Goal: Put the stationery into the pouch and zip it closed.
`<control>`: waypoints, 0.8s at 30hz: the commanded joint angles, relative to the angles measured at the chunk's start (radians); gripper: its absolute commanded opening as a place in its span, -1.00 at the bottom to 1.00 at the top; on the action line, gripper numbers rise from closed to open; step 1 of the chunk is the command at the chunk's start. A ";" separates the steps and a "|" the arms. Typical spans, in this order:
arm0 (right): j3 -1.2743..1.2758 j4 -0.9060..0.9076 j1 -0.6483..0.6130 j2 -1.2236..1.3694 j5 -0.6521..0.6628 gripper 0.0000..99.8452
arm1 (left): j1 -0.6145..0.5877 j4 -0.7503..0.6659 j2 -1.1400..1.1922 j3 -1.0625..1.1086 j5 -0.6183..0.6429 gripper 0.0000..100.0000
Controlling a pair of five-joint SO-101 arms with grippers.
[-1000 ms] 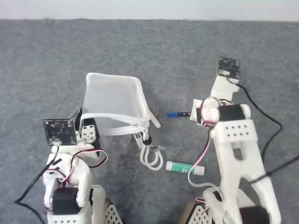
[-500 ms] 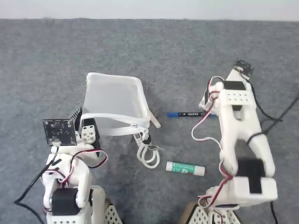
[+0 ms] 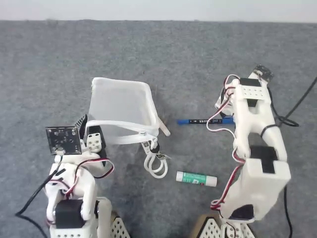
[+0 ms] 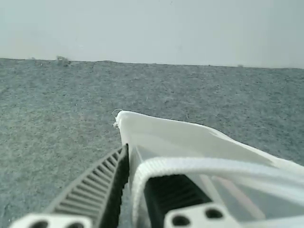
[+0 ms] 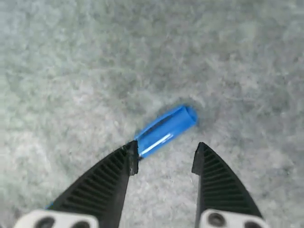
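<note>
Right arm (image 3: 252, 124) has swung over the pen (image 3: 195, 121), jaws open; left jaws grip the pouch (image 3: 119, 106) rim.

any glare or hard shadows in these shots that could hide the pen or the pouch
High view: soft even light, faint shadows under the pouch and glue stick, pen plain against the carpet. Left wrist view: the pouch's translucent wall is bright, its rim stands out. Right wrist view: a thin highlight on the pen's blue cap by the open right gripper, nothing hidden.
</note>
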 commanded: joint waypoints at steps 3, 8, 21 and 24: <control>-0.135 -0.008 0.016 0.074 -0.011 -0.63 | -0.006 -0.021 -0.020 -0.064 0.017 -0.98; -0.207 0.027 0.016 0.157 -0.018 -0.64 | -0.006 -0.021 -0.020 -0.064 0.017 -0.98; -0.307 0.134 0.005 0.211 -0.014 -0.98 | -0.006 -0.021 -0.020 -0.064 0.017 -0.98; -0.311 0.168 0.005 0.185 0.014 -0.98 | -0.006 -0.020 -0.020 -0.064 0.017 -0.98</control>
